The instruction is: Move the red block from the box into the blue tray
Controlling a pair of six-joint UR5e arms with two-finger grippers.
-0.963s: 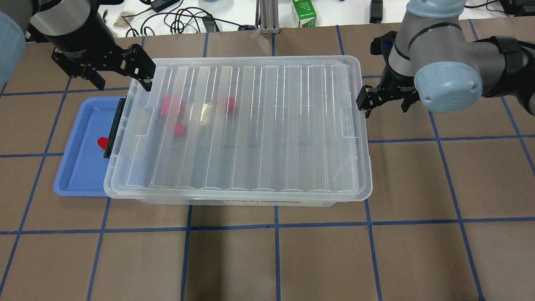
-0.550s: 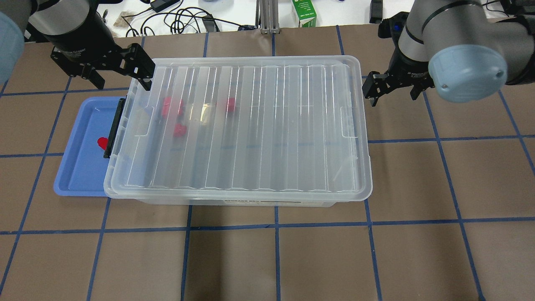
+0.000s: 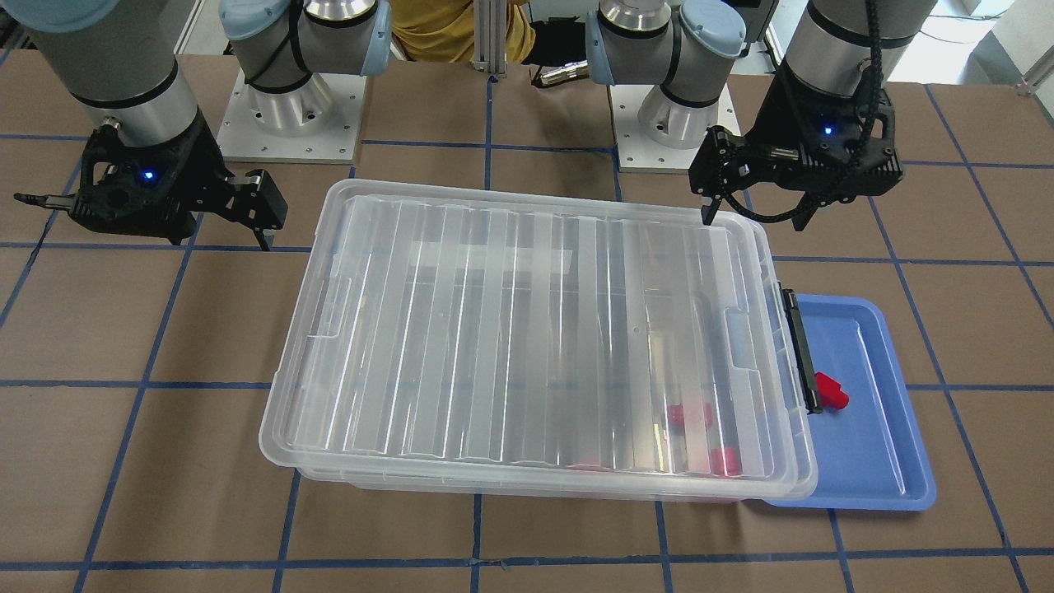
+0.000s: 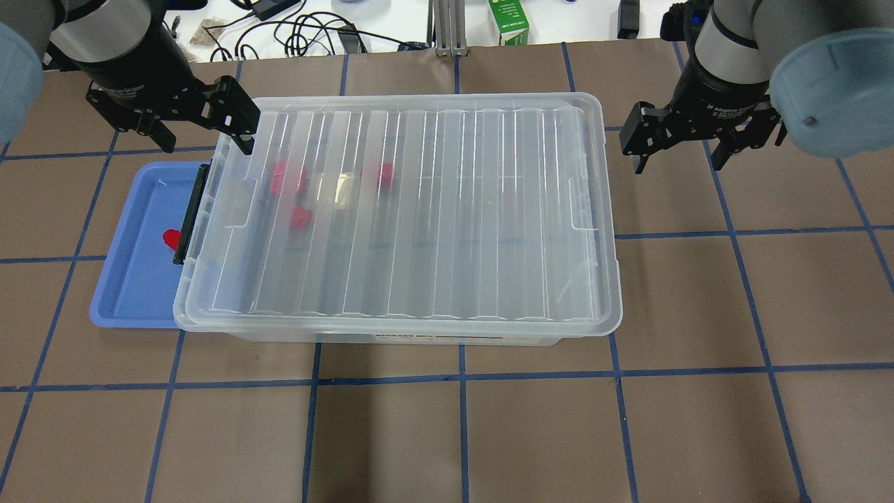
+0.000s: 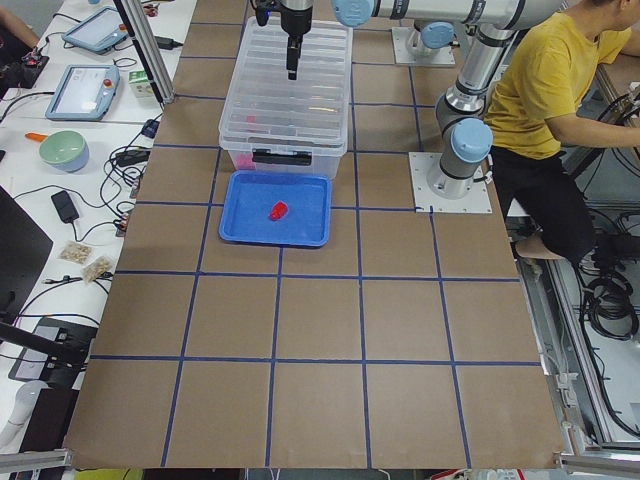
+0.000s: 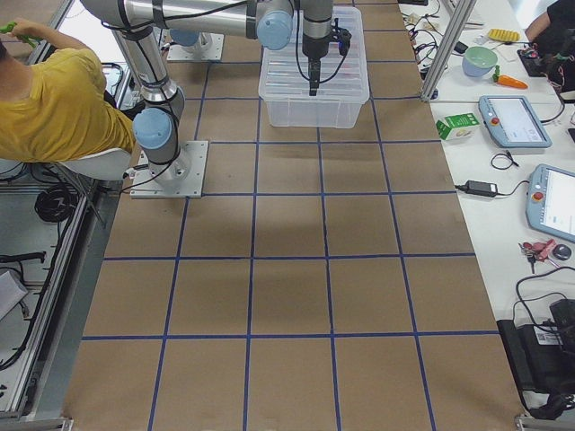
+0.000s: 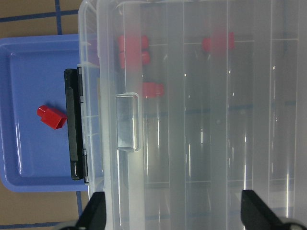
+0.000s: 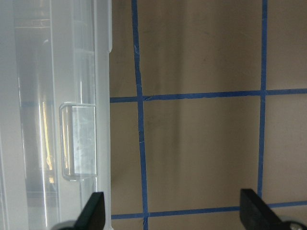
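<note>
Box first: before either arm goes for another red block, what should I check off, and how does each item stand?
1. Way into the box: not ok, the lid lies on it.
2. Black latch released: cannot tell.
3. Supply of red blocks in the box: ok, several show through the lid.
4. Room in the blue tray: ok, only one red block lies in it.
5. Left end effector free: ok, open and empty, above the box's latch end.
6. Right end effector free: ok, open and empty, beside the box's other end and apart from it.
</note>
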